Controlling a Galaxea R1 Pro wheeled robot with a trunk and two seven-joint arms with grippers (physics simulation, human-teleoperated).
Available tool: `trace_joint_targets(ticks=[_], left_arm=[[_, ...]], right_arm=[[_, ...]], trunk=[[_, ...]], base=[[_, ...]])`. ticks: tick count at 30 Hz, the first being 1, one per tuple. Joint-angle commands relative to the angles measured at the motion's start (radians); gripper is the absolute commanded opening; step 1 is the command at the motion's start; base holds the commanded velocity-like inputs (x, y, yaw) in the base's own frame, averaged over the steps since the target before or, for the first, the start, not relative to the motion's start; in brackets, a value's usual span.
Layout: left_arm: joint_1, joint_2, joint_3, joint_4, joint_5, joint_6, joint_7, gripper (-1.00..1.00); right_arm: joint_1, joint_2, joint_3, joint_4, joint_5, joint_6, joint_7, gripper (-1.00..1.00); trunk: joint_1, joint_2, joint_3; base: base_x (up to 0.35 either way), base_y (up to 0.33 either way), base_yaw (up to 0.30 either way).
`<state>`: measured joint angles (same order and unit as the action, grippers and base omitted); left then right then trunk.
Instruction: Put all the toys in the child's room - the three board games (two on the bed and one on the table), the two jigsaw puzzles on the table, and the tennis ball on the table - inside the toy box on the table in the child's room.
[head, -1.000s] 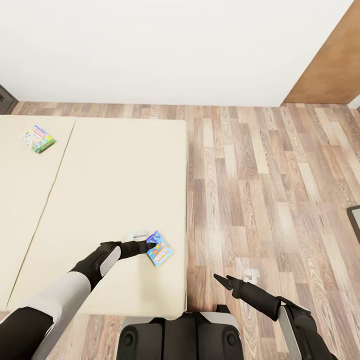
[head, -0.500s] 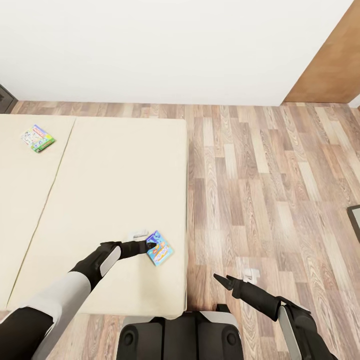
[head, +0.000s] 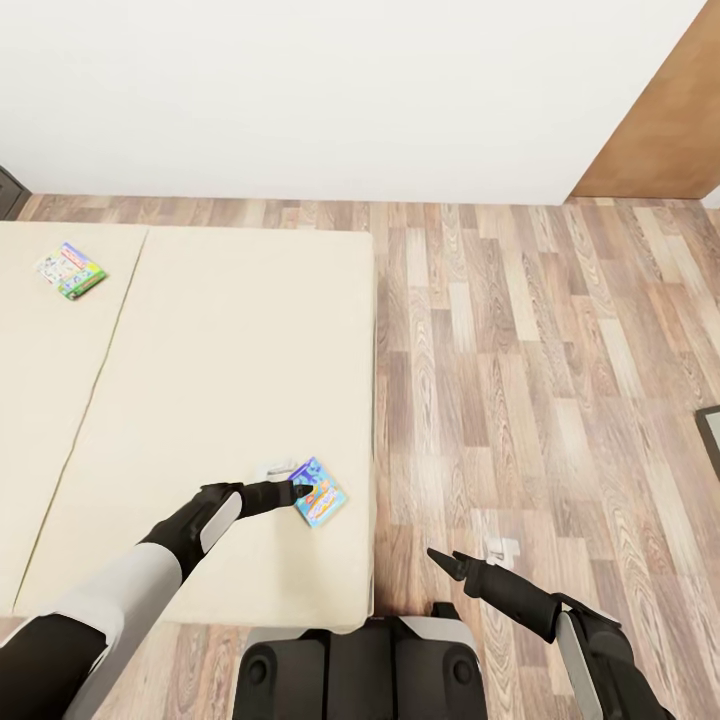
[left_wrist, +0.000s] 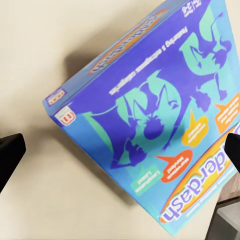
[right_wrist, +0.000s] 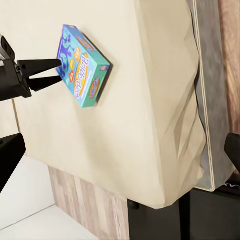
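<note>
Blue board game (left_wrist: 150, 120) on beige mattress (left_wrist: 45, 50), between jaws.

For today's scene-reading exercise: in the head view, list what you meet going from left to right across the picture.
Green-bordered board game → bed → left gripper → blue board game → right gripper → wood-plank floor → brown panel.

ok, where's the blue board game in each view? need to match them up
Head view: blue board game lies on the bed near its right edge, at the left gripper tips.
Left wrist view: it is close up, between the fingertips.
Right wrist view: upper left, on the mattress.
Shared landmark: the beige mattress.
</note>
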<state>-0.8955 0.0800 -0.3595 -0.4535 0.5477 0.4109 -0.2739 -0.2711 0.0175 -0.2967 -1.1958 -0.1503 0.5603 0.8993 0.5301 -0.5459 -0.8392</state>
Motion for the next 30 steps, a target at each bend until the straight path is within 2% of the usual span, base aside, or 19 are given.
trace_joint_targets(ticks=[1,18,30], left_arm=[[0.0,0.001,-0.005,-0.001,0.005,0.003,0.0,1.0],[0.0,-0.003,-0.005,-0.002,0.005,-0.002,0.001,1.0],[0.0,-0.004,-0.005,-0.002,0.004,-0.002,0.0,1.0]], right_arm=[[0.0,0.001,-0.002,0.0,-0.004,0.007,0.002,1.0],[0.0,0.001,-0.002,0.001,-0.004,0.007,0.003,1.0],[0.0,0.001,-0.002,0.001,-0.003,0.006,0.004,1.0]], trunk=[[0.0,-0.001,-0.001],[0.0,-0.001,-0.003],[0.0,-0.001,-0.003]], base=[[0.0,0.0,0.0],[0.0,-0.005,0.0],[0.0,-0.168,0.0]])
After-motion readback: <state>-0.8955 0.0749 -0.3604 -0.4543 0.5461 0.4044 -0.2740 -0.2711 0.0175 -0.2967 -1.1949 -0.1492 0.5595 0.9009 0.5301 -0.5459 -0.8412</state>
